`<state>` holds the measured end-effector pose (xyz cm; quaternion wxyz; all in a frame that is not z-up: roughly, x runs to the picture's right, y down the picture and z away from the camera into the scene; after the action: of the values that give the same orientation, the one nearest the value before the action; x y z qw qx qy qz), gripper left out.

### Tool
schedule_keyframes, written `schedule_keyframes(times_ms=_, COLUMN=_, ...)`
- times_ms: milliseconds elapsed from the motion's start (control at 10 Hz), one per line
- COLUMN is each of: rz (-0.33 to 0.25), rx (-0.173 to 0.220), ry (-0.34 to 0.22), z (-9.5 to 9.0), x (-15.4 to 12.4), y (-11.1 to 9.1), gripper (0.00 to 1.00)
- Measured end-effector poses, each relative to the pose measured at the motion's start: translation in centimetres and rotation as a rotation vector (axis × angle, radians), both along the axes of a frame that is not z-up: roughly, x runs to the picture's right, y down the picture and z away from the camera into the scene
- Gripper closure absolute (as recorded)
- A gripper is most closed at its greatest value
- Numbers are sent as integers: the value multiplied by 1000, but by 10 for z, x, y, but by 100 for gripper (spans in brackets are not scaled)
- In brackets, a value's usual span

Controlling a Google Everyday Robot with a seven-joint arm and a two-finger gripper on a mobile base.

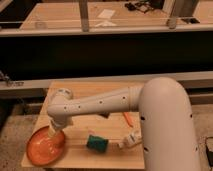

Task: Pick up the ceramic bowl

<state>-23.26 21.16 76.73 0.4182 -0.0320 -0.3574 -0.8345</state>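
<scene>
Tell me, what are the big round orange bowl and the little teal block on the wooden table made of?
Wide orange bowl: probably glazed ceramic; it is glossy, with a darker rim. Small teal block: looks like a soft, matte sponge, though I can't be sure. Table: pale wood, with plank lines. The gripper hangs at the bowl's upper rim.

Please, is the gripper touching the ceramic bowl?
Cannot tell: the camera view shows the gripper over the far rim of the ceramic bowl, hiding any gap.
</scene>
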Motion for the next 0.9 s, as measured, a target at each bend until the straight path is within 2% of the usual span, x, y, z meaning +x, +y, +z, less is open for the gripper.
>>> schedule_keyframes(times_ms=900, rz=21, rx=-16, ry=-1, z=19, x=0, y=-1, gripper=27)
